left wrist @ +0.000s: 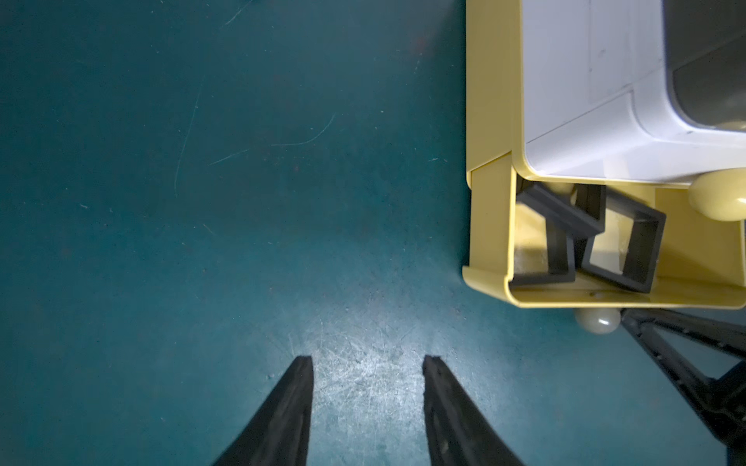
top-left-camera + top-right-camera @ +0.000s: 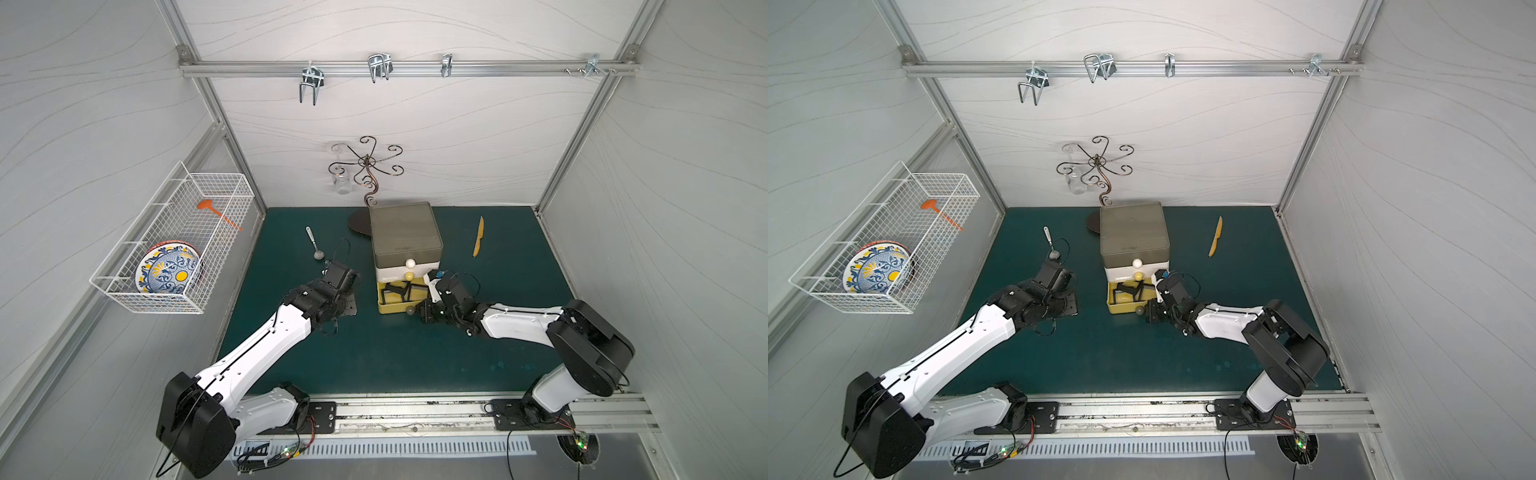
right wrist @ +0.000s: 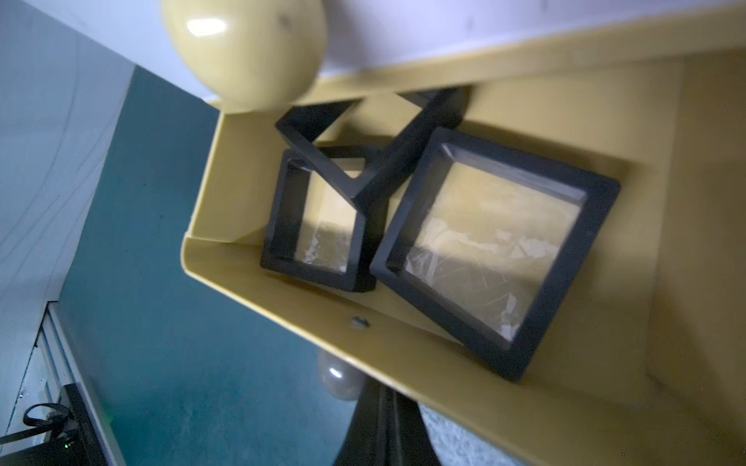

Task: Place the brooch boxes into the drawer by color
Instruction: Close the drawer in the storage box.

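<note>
I'm seeing one teal mat [image 2: 415, 353] inside white walls [image 2: 415, 124]: one spoon [image 2: 314, 245], the left gripper [image 1: 367, 361] hanging half-open and empty, one drawer [image 2: 405, 232] with its pulled-out yellow tier [image 2: 401, 309] holding three black brooch boxes [image 3: 496, 250], the right gripper [image 1: 627, 320] sitting closed at its knob [image 2: 410, 310], one knife [image 2: 478, 237].

brooch boxes [image 3: 496, 250] in drawer [image 2: 405, 232] (overlapping), spoon [image 2: 314, 243] left
</note>
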`<state>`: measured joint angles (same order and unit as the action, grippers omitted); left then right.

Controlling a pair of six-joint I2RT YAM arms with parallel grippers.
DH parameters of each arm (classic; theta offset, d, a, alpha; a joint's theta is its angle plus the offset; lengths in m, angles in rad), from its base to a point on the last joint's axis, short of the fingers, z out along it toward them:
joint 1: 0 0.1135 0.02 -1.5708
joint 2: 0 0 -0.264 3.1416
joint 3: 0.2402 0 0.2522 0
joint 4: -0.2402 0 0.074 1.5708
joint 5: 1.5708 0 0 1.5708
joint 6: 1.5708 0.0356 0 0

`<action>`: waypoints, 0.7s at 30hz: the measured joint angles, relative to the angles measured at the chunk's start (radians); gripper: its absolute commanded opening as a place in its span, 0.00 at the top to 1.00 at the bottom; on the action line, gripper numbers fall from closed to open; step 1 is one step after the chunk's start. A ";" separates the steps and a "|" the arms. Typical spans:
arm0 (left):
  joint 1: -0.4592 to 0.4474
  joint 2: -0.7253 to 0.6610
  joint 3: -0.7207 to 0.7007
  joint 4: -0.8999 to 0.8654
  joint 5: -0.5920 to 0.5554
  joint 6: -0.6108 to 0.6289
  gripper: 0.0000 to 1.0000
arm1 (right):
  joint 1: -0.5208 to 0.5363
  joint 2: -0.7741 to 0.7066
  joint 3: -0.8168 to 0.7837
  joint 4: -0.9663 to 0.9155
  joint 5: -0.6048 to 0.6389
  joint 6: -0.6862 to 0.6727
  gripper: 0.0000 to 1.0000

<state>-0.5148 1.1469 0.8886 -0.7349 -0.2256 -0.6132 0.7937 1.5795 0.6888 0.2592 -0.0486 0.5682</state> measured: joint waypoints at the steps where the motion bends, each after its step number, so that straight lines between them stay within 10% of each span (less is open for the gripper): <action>1: 0.000 0.000 0.000 0.000 0.000 0.000 0.52 | -0.002 0.006 0.008 0.007 0.005 0.000 1.00; 11: 0.002 -0.003 0.000 -0.019 -0.002 0.010 0.51 | -0.063 -0.143 -0.084 0.047 -0.069 0.031 1.00; 21: 0.035 -0.034 0.000 -0.014 0.003 0.023 0.51 | -0.357 -0.201 -0.257 0.198 -0.449 0.205 1.00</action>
<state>-0.4797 1.1130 0.8886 -0.7486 -0.2226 -0.5900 0.4370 1.3781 0.4313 0.4568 -0.4980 0.7734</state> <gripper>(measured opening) 0.489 0.042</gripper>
